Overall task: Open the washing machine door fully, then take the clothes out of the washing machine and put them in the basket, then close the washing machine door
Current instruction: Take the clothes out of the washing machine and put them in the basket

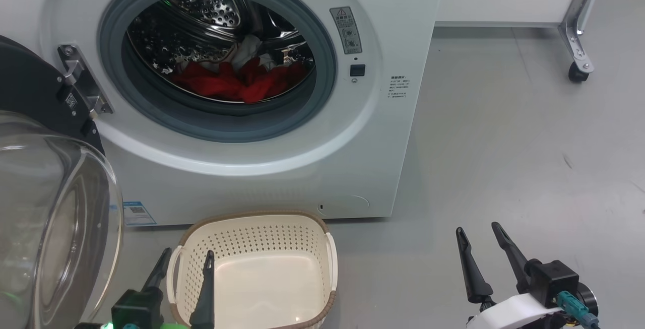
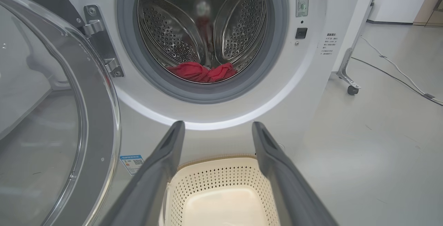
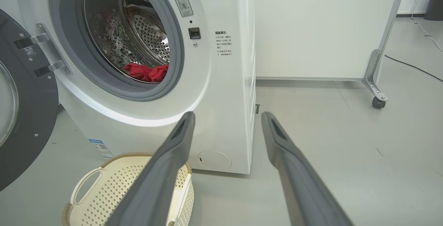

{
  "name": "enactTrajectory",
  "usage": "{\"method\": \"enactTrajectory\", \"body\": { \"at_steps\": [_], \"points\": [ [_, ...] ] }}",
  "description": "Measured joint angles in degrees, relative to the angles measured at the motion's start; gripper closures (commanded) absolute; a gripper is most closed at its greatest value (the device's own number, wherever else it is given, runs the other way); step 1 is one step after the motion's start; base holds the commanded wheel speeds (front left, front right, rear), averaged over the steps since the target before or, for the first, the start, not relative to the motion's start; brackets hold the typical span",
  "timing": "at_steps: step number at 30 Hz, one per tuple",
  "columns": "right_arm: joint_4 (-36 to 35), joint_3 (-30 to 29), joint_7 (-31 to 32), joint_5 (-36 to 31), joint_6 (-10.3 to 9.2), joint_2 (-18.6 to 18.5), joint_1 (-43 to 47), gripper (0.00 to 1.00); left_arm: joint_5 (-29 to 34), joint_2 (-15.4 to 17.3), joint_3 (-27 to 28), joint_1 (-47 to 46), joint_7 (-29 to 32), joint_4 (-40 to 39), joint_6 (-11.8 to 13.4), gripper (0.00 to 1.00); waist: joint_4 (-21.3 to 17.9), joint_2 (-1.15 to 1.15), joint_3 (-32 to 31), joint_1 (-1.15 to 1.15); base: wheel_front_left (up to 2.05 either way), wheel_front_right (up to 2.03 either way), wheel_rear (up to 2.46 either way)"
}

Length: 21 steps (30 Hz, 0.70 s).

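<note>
Left gripper [image 1: 188,252] and right gripper [image 1: 477,227] sit spread and empty at the bottom edge; clothes [image 1: 227,84] lie inside the washing machine [image 1: 302,178], upper centre.

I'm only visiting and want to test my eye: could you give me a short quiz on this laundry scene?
1. True or false: the washing machine door stands open.
2. Fill in: the basket in front of the washing machine is ____.
3. Where are the clothes? A) in the basket B) inside the washing machine C) hanging on the washing machine door

Key: 1 true; 2 empty; 3 B.
</note>
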Motion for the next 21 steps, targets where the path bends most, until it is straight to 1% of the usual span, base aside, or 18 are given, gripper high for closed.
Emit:
{"method": "enactTrajectory", "body": {
  "at_steps": [5,12,17,21],
  "points": [
    [-1.5,0.6,0.0,-0.1,0.01,0.0,-0.1,0.0,-0.4,-0.3,-0.5,-2.3,0.4,0.3,0.0,0.0,-0.1,0.0,2.4,0.0,0.0,0.0,0.0],
    [-3.2,1.6,0.0,-0.8,0.01,0.0,-1.9,0.0,-3.2,-0.8,-1.4,-9.7,2.1,3.5,-0.1,0.0,-0.6,0.0,7.2,0.0,0.0,0.0,0.0],
    [-4.2,2.8,0.0,-1.1,0.02,0.0,-3.5,0.0,-5.2,-1.3,-1.7,-16.2,3.9,7.3,-2.0,0.0,-1.4,0.0,11.0,0.0,0.0,0.0,0.0],
    [-5.1,3.6,0.0,-1.1,0.19,0.0,-5.1,0.0,-5.9,-1.3,-1.6,-21.8,6.8,10.5,-3.6,0.0,-2.3,0.0,14.1,0.0,0.0,0.0,0.0]
  ]
}}
